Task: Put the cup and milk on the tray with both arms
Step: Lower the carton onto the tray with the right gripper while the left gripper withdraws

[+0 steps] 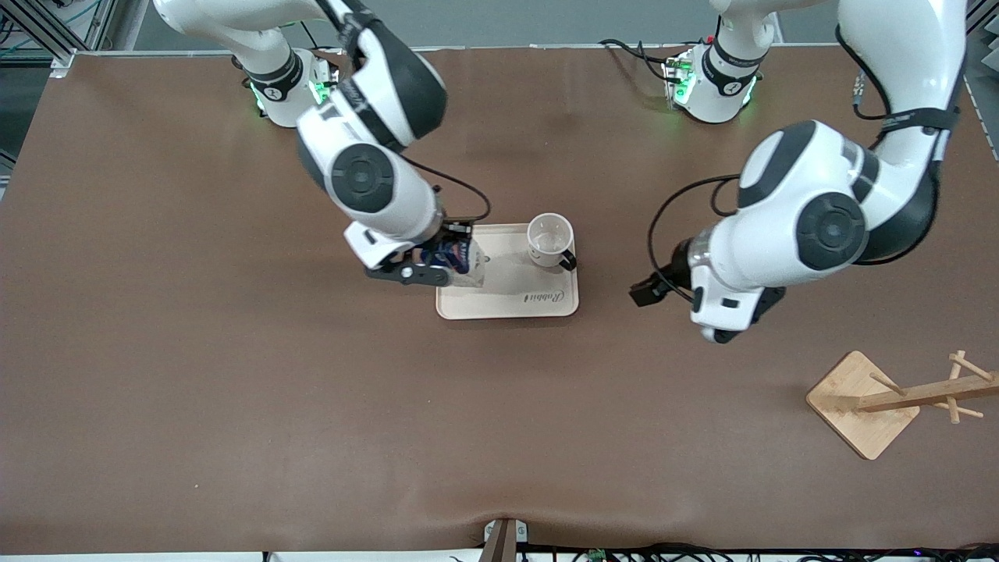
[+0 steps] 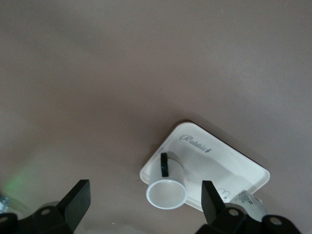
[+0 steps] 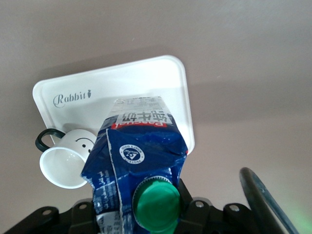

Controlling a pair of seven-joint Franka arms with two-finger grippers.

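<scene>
The right gripper (image 1: 437, 264) pinches the dark blue milk carton (image 1: 453, 256) over the cream rectangular tray (image 1: 511, 300), where the white smiley cup (image 1: 550, 242) stands; the left gripper (image 2: 146, 204), fingers spread, hovers over the brown table (image 1: 195, 375) near the tray

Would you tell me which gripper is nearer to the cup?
Right. The right gripper, holding the milk, is over the tray beside the cup; the left gripper is off the tray, open.

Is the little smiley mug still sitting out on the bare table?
No, the cup stands upright on the tray, at its end toward the left arm.
</scene>
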